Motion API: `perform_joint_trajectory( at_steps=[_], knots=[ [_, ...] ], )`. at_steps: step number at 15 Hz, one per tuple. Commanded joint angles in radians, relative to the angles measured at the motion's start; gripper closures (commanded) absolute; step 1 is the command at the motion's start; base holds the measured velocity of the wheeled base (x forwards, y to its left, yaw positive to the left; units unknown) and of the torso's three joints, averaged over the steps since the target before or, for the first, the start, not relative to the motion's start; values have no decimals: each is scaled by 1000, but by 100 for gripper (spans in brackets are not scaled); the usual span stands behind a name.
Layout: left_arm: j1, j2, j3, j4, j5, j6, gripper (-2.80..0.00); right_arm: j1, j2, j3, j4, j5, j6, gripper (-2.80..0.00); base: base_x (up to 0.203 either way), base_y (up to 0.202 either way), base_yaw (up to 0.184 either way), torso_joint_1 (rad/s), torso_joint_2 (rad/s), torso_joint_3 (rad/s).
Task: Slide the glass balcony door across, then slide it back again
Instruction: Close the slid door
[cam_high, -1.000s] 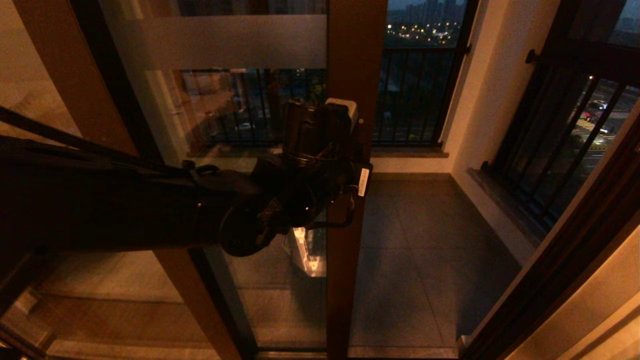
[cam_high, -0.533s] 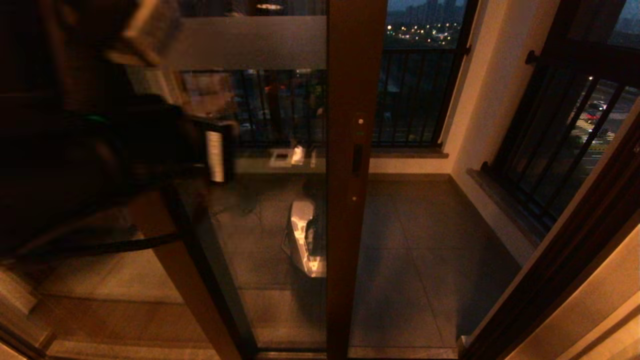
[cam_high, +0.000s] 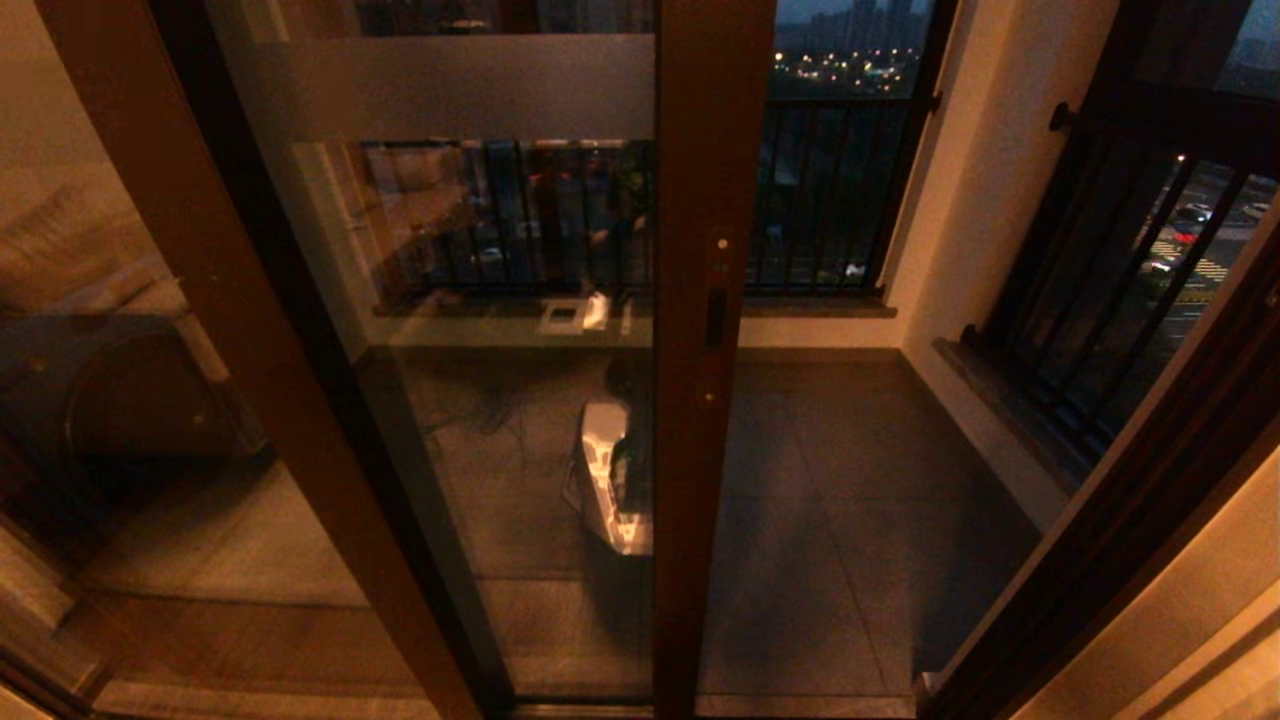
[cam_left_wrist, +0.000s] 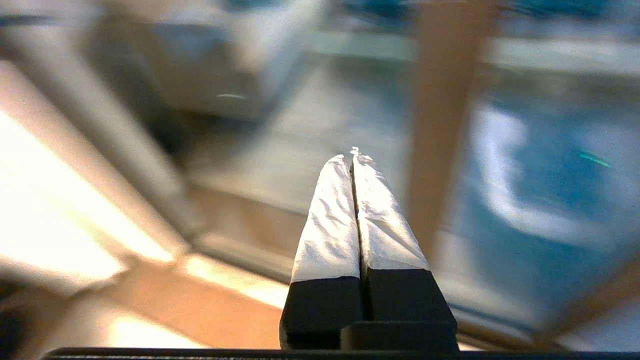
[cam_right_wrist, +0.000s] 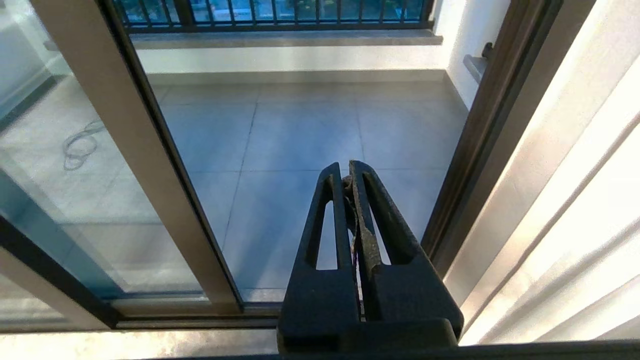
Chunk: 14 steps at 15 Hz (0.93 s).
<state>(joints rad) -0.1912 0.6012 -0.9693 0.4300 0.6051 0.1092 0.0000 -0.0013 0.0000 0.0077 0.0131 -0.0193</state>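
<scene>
The glass balcony door (cam_high: 520, 300) fills the left-centre of the head view, with its frosted band (cam_high: 470, 85) near the top. Its reddish-brown stile (cam_high: 690, 520) stands upright and carries a small dark handle (cam_high: 715, 318). The doorway to the right of the stile is open onto the balcony floor (cam_high: 850, 480). Neither arm shows in the head view. My left gripper (cam_left_wrist: 354, 152) is shut on nothing, its white-wrapped fingers (cam_left_wrist: 330, 220) pressed together, away from the door. My right gripper (cam_right_wrist: 345, 167) is shut and hangs low in front of the opening, beside the stile (cam_right_wrist: 125, 125).
A fixed brown frame post (cam_high: 230, 350) slants at the left. The dark door jamb (cam_high: 1150, 500) borders the opening on the right. A black railing (cam_high: 830, 190) lines the balcony's far side. A white shape is reflected in the door's glass.
My left arm, which was at the door handle, has swung away to the left and dropped out of the head view. The door's stile has stayed where it was.
</scene>
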Motion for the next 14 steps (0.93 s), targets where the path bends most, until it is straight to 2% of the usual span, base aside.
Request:
perform_joint_trajectory(
  at_steps=[1,3,4,5,6,7,8,9,11,14],
  knots=[
    [122,-186,37,13,9,57,0,0,0,3,0,1,-1,0,0,0,0,0,0,0],
    [242,-280,110,21,16,112,0,0,0,3,0,1,-1,0,0,0,0,0,0,0],
    [257,-319,142,20,-1,120,0,0,0,3,0,1,-1,0,0,0,0,0,0,0],
    [265,-333,173,13,-65,110,0,0,0,3,0,1,-1,0,0,0,0,0,0,0],
    [261,-333,166,0,-142,71,0,0,0,3,0,1,-1,0,0,0,0,0,0,0],
    [222,-338,150,9,-216,38,0,0,0,3,0,1,-1,0,0,0,0,0,0,0],
    [175,-352,123,57,-262,20,0,0,0,3,0,1,1,0,0,0,0,0,0,0],
    [164,-367,110,111,-284,9,0,0,0,3,0,1,-1,0,0,0,0,0,0,0],
    [177,-433,172,116,-292,8,0,0,0,3,0,1,-1,0,0,0,0,0,0,0],
    [190,-580,362,114,-366,53,0,0,0,3,0,1,-1,0,0,0,0,0,0,0]
  ],
)
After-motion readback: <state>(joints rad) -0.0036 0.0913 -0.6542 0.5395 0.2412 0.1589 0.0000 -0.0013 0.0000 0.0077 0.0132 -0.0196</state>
